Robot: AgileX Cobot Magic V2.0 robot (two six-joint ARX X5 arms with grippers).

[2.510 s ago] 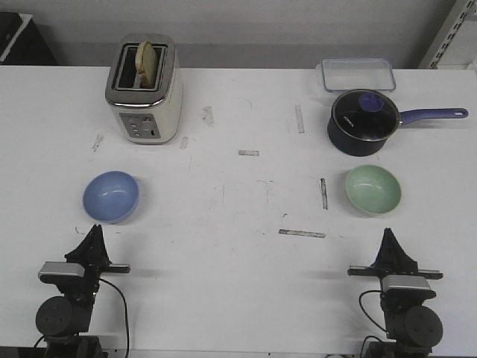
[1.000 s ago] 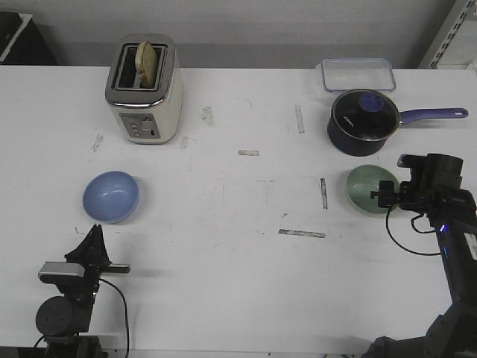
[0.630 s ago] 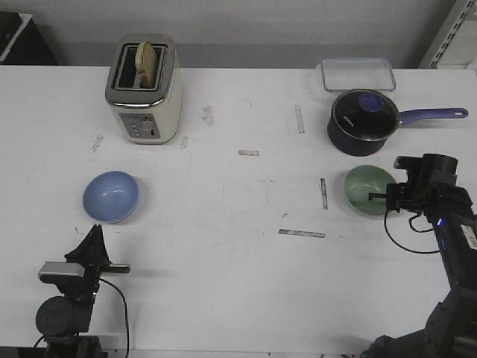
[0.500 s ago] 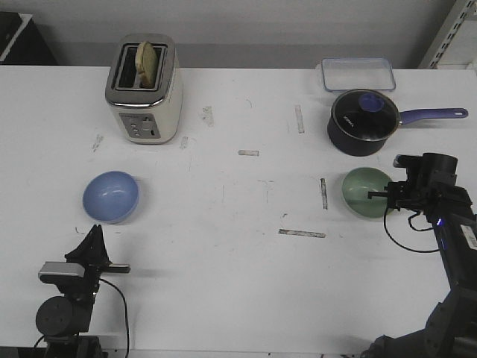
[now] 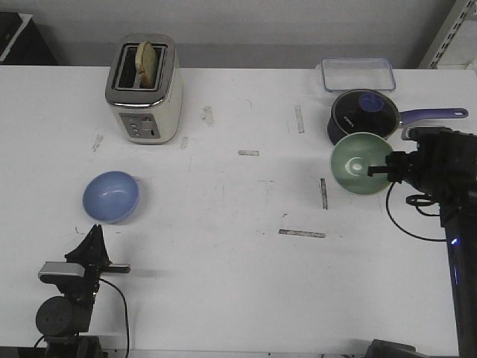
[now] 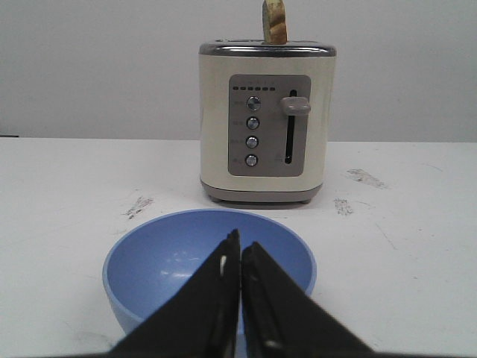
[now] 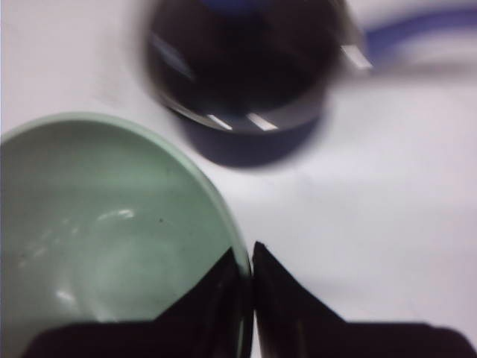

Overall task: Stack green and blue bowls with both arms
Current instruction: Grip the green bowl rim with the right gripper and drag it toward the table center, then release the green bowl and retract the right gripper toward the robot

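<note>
Room for movement was widest across the middle of the white surface (image 5: 238,224), where only a few grey scuff marks lay between the two bowls. At mid-right of the front frame the green bowl (image 5: 361,164) was held up off the table, tilted somewhat, its round opening facing the camera, gripped at its right-hand rim by the right gripper (image 5: 381,170); the right wrist view showed the black jaws pinched together over that rim (image 7: 235,246), one finger inside the bowl and one outside. Just behind the bowl in the front frame stood the dark saucepan (image 5: 364,115) with its glass lid, its long blue handle (image 5: 432,114) pointing toward the right edge, and the bowl's upper rim overlapped the pan's lower side in that view. A clear plastic container (image 5: 358,74) sat beyond the pan near the far edge. The blue bowl (image 5: 110,196) rested upright at mid-left, well apart from the green one, with the cream toaster (image 5: 145,89) holding a slice of bread behind it. At lower left the left gripper (image 5: 95,242) sat just short of the blue bowl, its jaws closed tip to tip on nothing in the left wrist view (image 6: 240,257).
</note>
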